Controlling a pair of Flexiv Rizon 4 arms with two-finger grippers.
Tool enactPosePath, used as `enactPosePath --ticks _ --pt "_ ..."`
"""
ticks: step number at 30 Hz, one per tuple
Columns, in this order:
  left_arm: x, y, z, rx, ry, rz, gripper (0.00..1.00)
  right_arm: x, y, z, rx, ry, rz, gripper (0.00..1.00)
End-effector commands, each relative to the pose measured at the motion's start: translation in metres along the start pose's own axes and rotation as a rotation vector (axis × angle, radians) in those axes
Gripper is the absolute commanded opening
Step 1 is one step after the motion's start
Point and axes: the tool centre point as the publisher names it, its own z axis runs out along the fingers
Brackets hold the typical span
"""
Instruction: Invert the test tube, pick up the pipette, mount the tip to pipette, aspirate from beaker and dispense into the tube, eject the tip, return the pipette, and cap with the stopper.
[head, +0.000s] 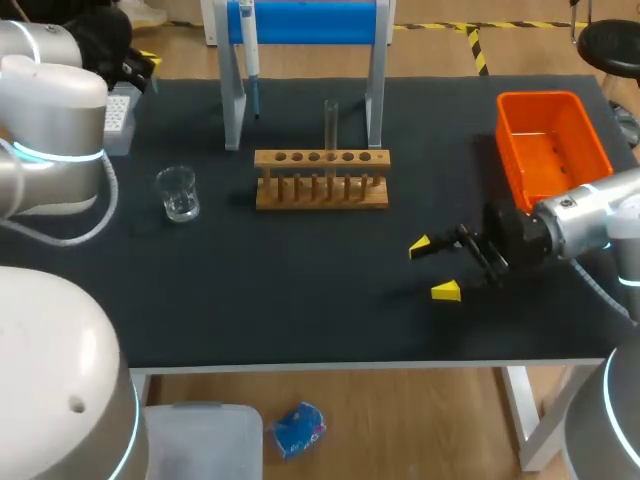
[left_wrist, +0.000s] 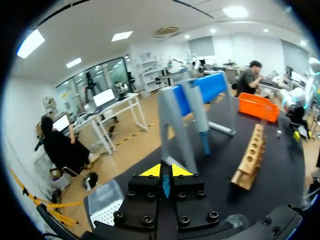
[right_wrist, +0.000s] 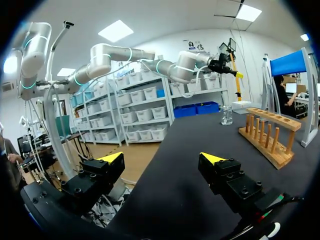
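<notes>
Right tool (head: 433, 268) gapes wide, aimed at the test tube (head: 331, 122) standing in the rack (head: 320, 192) (likely to invert it); left tool (left_wrist: 165, 171) pinched shut on a thin blue item, on the move.

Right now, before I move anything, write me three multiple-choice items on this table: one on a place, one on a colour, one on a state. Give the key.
1. Where is the beaker relative to the rack?
A. Left of it
B. Right of it
C. On top of it

2. What colour is the bin?
A. Blue
B. Orange
C. Green

3. The right gripper is:
A. Shut on a tube
B. Shut on a pipette
C. Open and empty

Key: A, the beaker stands apart on the rack's left; B, its walls are bright orange; C, the yellow tips stand wide apart with only table between them.
</notes>
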Motion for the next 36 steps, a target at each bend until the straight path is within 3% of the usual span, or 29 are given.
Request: enactPosePath --ticks 1,6,7,8,24,26,30,36 --pt "0.026 -0.01 -0.084 0.001 0.515 0.124 0.0 0.0 0.0 0.0 0.0 0.0 -0.001 1.0" --pt "0.055 -0.018 -0.1 -0.016 0.79 0.158 0.0 0.0 0.0 0.0 0.0 0.0 -0.001 1.0" --pt "0.056 -0.018 -0.102 -0.013 0.807 0.155 0.0 0.0 0.0 0.0 0.0 0.0 -0.001 1.0" --pt "0.051 -0.019 -0.101 0.0 0.773 0.137 0.0 0.0 0.0 0.0 0.0 0.0 -0.001 1.0" --pt "0.051 -0.019 -0.101 0.0 0.773 0.137 0.0 0.0 0.0 0.0 0.0 0.0 -0.001 1.0" --pt "0.068 -0.021 -0.099 0.01 0.822 0.148 0.0 0.0 0.0 0.0 0.0 0.0 -0.001 1.0" --pt "0.101 -0.031 -0.099 -0.008 0.829 0.185 0.0 0.0 0.0 0.0 0.0 0.0 -0.001 1.0" --pt "0.144 -0.04 -0.105 -0.07 0.643 0.202 0.0 0.0 0.0 0.0 0.0 0.0 -0.001 1.0"
